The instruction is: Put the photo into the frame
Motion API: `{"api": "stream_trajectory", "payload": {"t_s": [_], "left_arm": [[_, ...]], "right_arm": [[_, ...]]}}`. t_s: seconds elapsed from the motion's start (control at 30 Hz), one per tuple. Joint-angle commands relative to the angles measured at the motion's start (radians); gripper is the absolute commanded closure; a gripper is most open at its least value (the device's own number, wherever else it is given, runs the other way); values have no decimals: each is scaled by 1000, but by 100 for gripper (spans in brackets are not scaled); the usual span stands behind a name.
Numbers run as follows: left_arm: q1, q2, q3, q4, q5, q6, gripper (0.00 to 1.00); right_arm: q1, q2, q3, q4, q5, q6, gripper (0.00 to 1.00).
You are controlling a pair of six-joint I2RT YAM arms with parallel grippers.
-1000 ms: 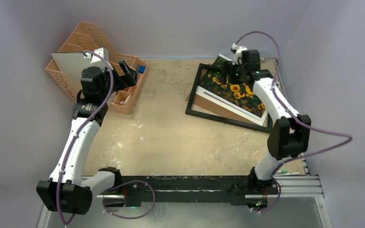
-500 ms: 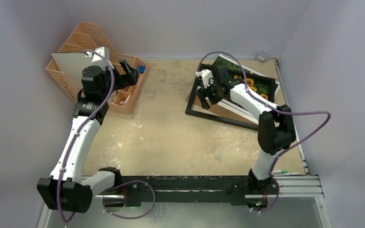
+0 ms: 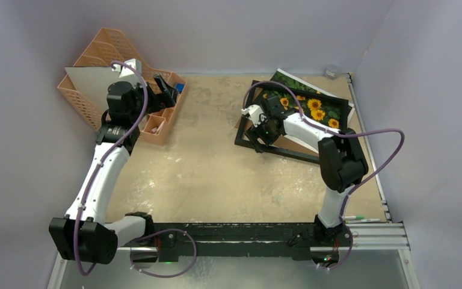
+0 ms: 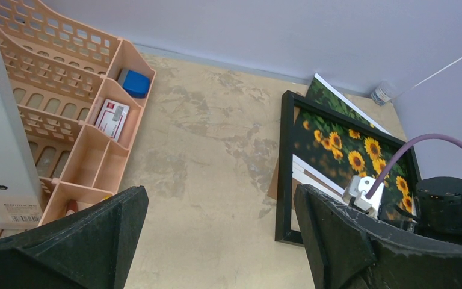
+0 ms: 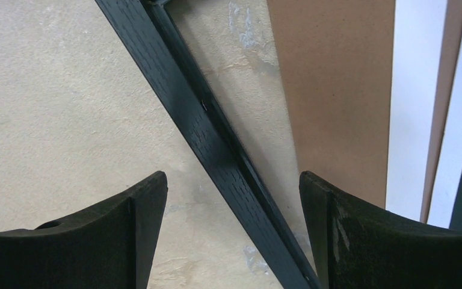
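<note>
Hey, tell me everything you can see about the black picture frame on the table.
The frame is a large rectangle with a thin black border showing wood grain. It lies flat at the far right of the table, turned at an angle. A brown board, a white mat and the sunflower photo lie partly within its outline and partly beyond it. The right claw hangs open astride its near-left border; contact is unclear.
</note>
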Motion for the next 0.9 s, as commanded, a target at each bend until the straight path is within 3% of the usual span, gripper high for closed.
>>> {"api": "stream_trajectory", "payload": {"t_s": [0.0,0.2,0.33,0.53,0.87], "left_arm": [[-3,4,1,51,16,-9,2],[-4,-2,-2,45,9,-8,2],[-3,-10,-2,40,3,-6,2],[-3,-18,4,39,-4,-12,3],[-4,-75,-27,-19,-52,-31,4]], "right_arm": [[3,20,2,17,-34,-20,18],[4,68,8,18,-38,-15,29],[7,37,20,38,-17,-7,56],[58,-7,69,24,0,44,79],[232,-59,184,80,87,372,94]]}}
